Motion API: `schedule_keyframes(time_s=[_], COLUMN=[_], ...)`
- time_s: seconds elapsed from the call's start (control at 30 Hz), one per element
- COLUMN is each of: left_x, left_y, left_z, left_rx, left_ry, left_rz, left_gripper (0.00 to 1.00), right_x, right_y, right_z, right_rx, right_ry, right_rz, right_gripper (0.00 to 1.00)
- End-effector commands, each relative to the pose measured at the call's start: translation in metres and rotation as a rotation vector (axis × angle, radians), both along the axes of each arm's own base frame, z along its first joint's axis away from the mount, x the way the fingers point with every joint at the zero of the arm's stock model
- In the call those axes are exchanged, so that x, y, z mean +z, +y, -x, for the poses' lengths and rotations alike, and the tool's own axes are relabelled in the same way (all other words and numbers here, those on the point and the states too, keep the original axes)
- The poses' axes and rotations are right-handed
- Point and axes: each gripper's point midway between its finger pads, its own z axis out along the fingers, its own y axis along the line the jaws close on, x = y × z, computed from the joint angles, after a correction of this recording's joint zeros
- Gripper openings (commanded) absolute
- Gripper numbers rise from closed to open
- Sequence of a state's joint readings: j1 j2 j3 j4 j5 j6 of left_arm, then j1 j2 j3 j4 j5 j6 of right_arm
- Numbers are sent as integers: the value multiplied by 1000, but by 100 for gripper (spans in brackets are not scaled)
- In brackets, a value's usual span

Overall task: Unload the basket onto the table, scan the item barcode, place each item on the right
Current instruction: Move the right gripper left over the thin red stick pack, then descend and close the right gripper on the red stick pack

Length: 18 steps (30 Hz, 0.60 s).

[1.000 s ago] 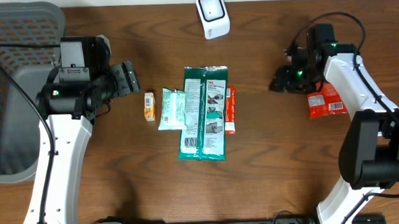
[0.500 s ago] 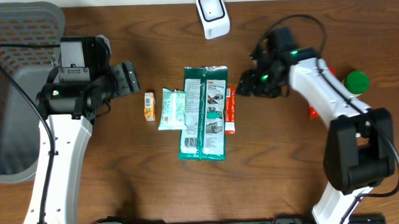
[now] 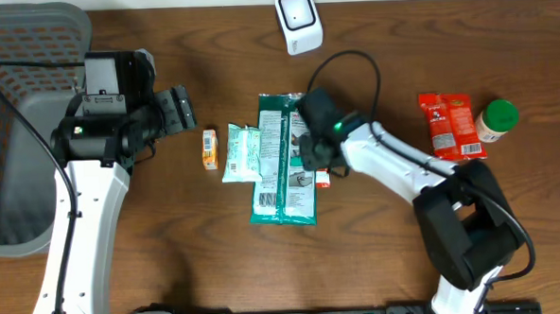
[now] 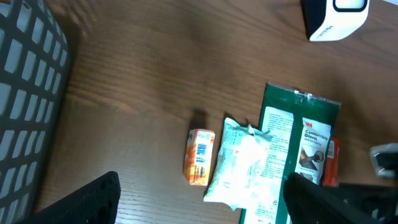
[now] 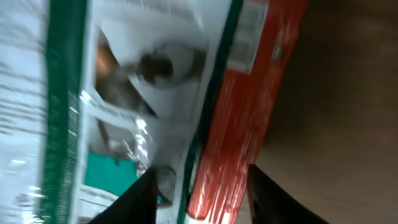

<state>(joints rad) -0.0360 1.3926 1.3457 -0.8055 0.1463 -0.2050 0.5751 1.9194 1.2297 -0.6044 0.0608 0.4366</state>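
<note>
On the desk [image 3: 170, 237], low in the centre of the overhead frame, a long green pack [image 3: 281, 190] is laid. Against its right edge a slim red packet [image 5: 249, 87] is seen, straddled by the right gripper [image 5: 199, 196], whose jaws are parted narrowly to either side; no grip is shown. Left of the pack, a pale pouch [image 3: 240, 152] and an orange box [image 3: 210, 149] are set. The left gripper [image 4: 211, 202] is held at centre left, jaws wide and empty. At the top centre a white scanner [image 3: 299, 22] is placed.

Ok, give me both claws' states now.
Left claw: open, empty.
Right claw: over the red packet, grip cannot be told.
</note>
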Motion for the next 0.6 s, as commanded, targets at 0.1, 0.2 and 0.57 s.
schedule_keyframes(time_s=[0.1,0.2,0.57], left_x=[-1,-1,-1], left_y=[3,3,3], left_z=[0,0,0], left_rx=[0,0,0], left_ry=[1,1,1], left_rz=[-19,-19,-19], left_gripper=[84,84,84], right_x=[-4,-4,0], right_y=[-24,-29,-63], right_z=[2,-1,-9], right_rx=[-60,-73,27], right_ry=[-51,-52,-22], right_rz=[118,123,195], right_gripper=[38,38,35])
